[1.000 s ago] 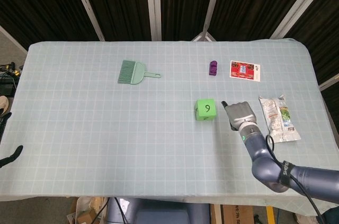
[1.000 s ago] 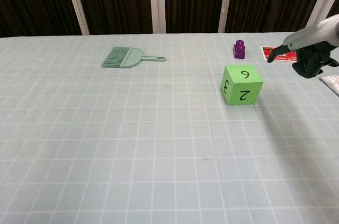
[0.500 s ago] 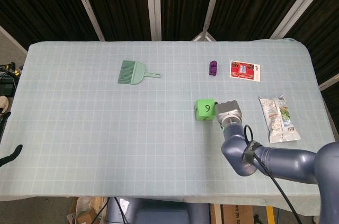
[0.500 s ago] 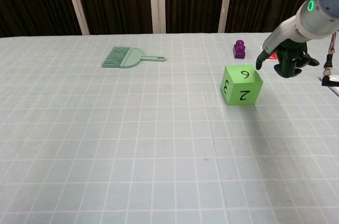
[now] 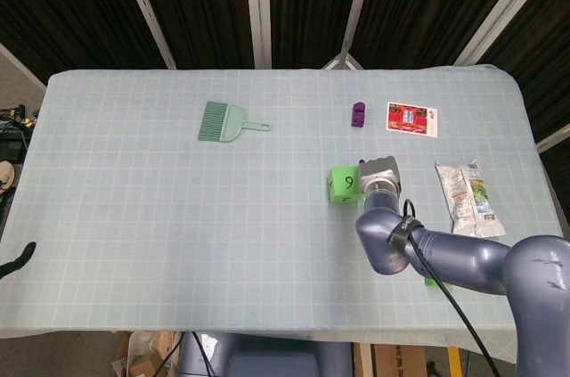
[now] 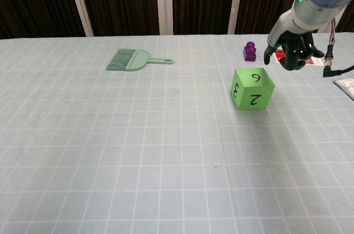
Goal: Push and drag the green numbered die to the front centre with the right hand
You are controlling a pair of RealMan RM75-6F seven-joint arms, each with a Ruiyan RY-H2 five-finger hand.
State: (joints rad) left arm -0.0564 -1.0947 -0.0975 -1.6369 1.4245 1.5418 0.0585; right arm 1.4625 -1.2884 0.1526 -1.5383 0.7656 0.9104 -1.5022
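The green numbered die (image 6: 253, 88) is seen on the checked tablecloth (image 5: 178, 217), a little to the right of the middle. A 6 is shown on its top face, and a 2 and a 3 on its near sides. It is not yet at the front centre.

The right hand (image 6: 287, 51) is held in the air at about 1 o'clock from the die, just past its far right corner. The fingers are curled downward and nothing is held in them. From the chest view a small gap seems to be left between hand and die, but it cannot be told for sure.

The step in hand is judged to be the reach: the hand is being placed behind the die. Next, the fingers need to be lowered onto the far face, and the die needs to be dragged toward 7 o'clock, slowly, so it is not tipped over.

The left hand is partly seen at the left edge of the head view.
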